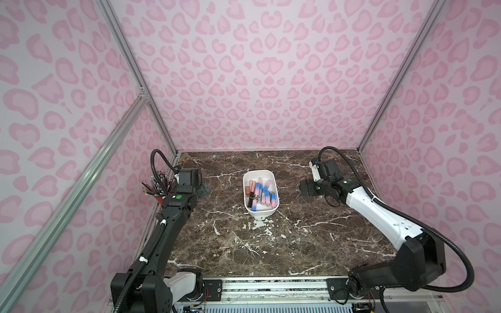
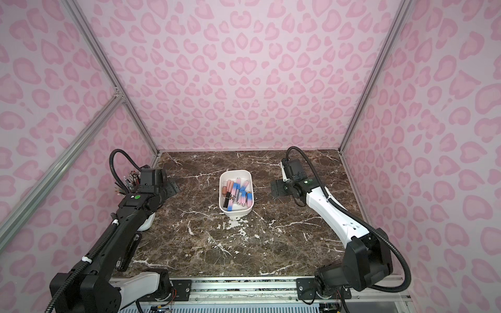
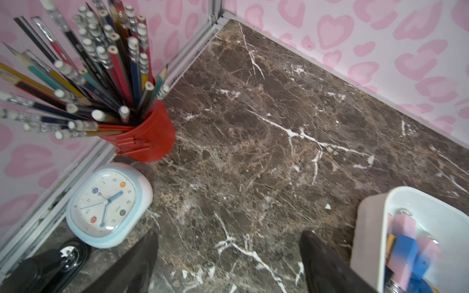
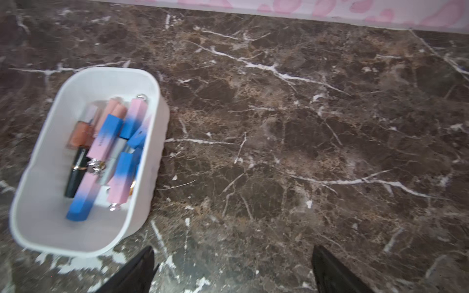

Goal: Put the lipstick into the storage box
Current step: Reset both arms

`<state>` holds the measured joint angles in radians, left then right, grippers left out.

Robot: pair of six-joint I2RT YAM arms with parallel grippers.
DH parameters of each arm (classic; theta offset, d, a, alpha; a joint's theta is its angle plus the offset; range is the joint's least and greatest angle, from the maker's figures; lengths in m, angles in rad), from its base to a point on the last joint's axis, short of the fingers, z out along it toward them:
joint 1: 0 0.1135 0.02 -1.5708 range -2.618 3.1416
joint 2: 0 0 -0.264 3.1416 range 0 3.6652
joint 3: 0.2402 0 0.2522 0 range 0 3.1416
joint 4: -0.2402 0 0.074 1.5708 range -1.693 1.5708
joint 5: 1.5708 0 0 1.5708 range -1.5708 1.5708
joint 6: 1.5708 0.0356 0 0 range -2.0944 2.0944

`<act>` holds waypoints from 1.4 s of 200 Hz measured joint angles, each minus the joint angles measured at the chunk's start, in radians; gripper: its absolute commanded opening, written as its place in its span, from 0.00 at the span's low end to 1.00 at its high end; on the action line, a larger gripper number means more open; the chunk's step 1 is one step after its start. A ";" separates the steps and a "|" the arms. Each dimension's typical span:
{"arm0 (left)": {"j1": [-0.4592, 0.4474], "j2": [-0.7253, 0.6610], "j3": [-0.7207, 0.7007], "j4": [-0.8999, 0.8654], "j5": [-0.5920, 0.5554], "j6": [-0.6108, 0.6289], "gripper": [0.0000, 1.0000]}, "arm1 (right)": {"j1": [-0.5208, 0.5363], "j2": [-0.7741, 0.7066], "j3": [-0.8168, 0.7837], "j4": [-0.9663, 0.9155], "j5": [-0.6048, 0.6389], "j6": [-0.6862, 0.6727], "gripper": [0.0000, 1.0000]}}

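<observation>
A: Entry: where do the lipsticks [image 1: 260,193] stand?
B: All that I can see lie heaped inside the storage box [image 1: 260,210], mid-frame in both top views. None shows loose on the table [image 1: 271,249]
A: Jaws?
B: Left gripper [image 3: 228,237] gapes wide over bare marble, nothing between the fingers. Right gripper [image 4: 233,250] is likewise wide and empty, off to the side of the box
A: Step?
B: I judge the placing step done and the task near complete
A: Next?
B: I'd check the lower left of the frame, where my left arm hides the table near the pencil cup [image 3: 144,137] and clock [image 3: 106,205]. A stray tube there calls for an open-jaw descent across its narrow side; otherwise park both arms
</observation>
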<state>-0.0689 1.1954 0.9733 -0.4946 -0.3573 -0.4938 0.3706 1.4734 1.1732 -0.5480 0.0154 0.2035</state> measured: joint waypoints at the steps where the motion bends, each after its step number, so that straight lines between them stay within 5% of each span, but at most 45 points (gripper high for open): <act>1: 0.001 0.001 -0.001 0.002 -0.002 0.001 0.91 | -0.001 0.003 -0.001 0.002 0.003 0.000 0.99; 77: 0.067 0.053 -0.279 0.379 -0.045 0.129 0.97 | -0.092 0.061 -0.186 0.337 0.175 -0.098 0.99; 153: 0.115 0.206 -0.396 0.761 -0.026 0.230 0.98 | -0.267 0.087 -0.399 0.658 -0.005 -0.212 1.00; 229: 0.108 0.200 -0.591 1.173 -0.011 0.280 0.98 | -0.332 0.045 -0.625 1.014 -0.060 -0.275 1.00; 280: 0.051 0.280 -0.675 1.401 0.105 0.384 0.97 | -0.404 0.039 -0.723 1.207 -0.130 -0.239 1.00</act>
<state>-0.0177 1.4750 0.2985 0.9066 -0.2520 -0.1097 -0.0330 1.5124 0.4500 0.6586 -0.1146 -0.0357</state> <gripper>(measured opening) 0.976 0.998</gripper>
